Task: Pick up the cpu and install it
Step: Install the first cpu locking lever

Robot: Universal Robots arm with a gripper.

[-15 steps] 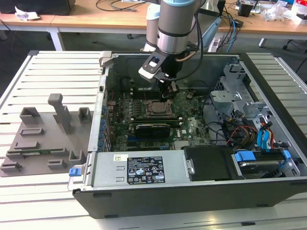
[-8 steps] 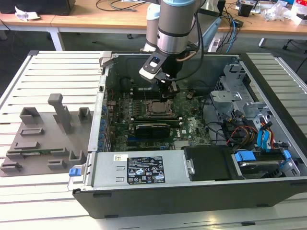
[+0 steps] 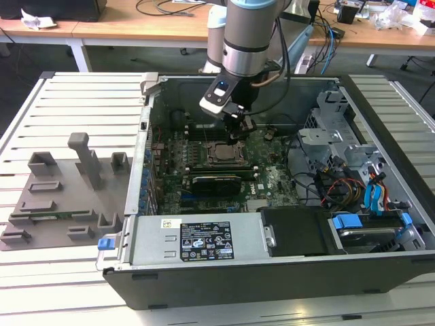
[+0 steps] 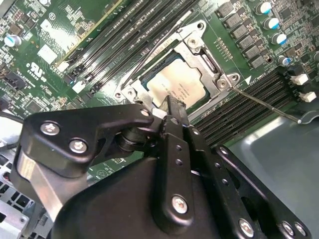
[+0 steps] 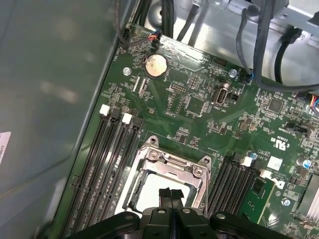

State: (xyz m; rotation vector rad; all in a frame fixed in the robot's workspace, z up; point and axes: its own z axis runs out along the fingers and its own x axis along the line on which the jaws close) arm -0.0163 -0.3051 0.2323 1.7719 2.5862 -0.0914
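Cpu [image 4: 174,88] lies in socket [image 4: 197,46] on green motherboard [image 5: 199,107].

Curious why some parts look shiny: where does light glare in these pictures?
In the first wrist view, pale reflections lie across the grey case wall and the coin battery gleams; in the second wrist view, the cpu shines bright beyond the dark gripper.

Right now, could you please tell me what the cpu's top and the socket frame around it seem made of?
The cpu: likely metal, a matte silvery-grey top with a soft sheen. The socket frame: probably bare metal, perhaps steel, with brighter glints and screwed corners.
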